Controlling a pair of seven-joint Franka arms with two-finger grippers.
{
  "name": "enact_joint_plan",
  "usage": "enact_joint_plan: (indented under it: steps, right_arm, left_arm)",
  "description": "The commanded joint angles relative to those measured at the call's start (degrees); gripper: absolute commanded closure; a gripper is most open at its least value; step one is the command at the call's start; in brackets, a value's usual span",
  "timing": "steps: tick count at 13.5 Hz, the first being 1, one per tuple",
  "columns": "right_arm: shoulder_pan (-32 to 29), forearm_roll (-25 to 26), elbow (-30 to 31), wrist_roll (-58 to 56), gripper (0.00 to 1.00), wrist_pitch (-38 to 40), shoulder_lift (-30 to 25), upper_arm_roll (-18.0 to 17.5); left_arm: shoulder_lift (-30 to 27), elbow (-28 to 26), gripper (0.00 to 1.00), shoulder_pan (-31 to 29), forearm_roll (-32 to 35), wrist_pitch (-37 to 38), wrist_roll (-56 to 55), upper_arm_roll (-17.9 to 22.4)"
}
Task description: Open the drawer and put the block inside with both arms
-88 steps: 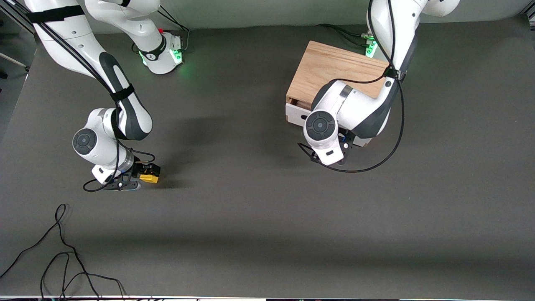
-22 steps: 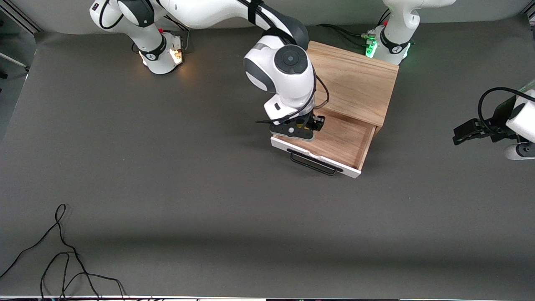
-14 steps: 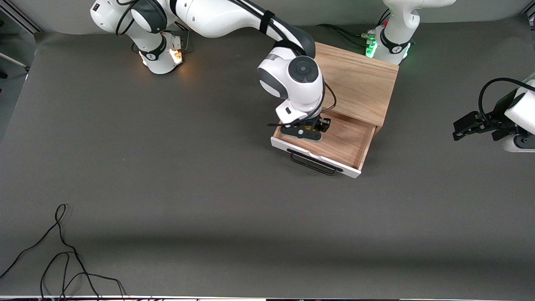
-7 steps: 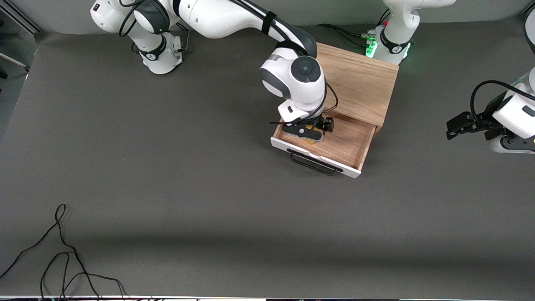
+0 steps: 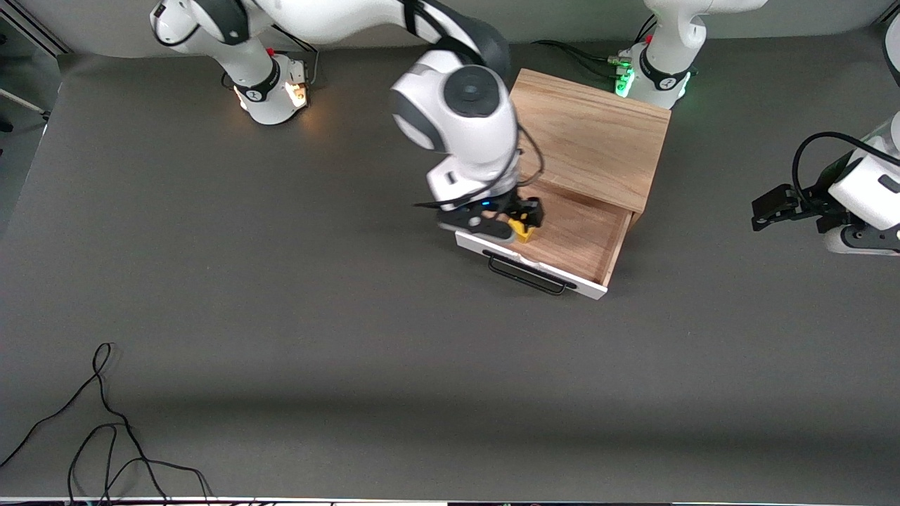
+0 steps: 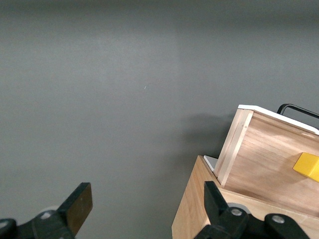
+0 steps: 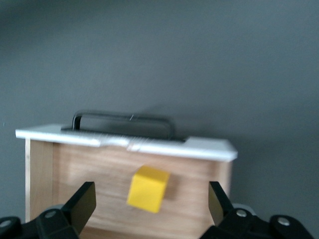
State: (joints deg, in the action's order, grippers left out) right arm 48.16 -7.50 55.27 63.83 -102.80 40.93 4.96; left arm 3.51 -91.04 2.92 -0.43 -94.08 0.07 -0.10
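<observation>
Right wrist view: small yellow cube (image 7: 147, 188) lies free on the light-wood drawer floor (image 7: 99, 169), near the white front panel; right gripper (image 7: 149, 209) spread wide above it, empty. Left gripper (image 6: 142, 209) also wide, empty, waiting over bare table.

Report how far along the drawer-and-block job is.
Done: the drawer is pulled out and the block lies inside, free of the open right gripper above it. In hand: nothing; the open left gripper waits aside. Left: withdraw the right arm.
</observation>
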Motion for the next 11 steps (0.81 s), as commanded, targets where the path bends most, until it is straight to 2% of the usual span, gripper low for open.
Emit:
enact_joint_plan:
  steps: [1, 3, 8, 11]
  right_arm:
    - [-6.0, -0.2, 1.4, -11.6, 0.0, 8.3, -6.0, -0.4]
    - [-11.5, -0.3, 3.9, -20.9, 0.0, 11.8, -10.2, -0.4]
    - [-22.0, -0.3, 19.6, -37.6, 0.0, 12.2, -23.9, 0.0]
    - [-27.8, -0.3, 27.2, -50.0, 0.0, 12.1, -29.6, 2.8]
  left_arm:
    - [-1.8, -1.3, 0.0, 0.5, 0.8, 0.3, 0.8, 0.4]
    - [-1.7, -1.3, 0.0, 0.5, 0.8, 0.5, 0.9, 0.4]
    - [-1.2, -0.2, 0.0, 0.2, 0.8, 2.1, 1.2, 0.4]
    - [-0.8, 0.0, 0.0, 0.2, 0.7, 2.9, 1.2, 0.4]
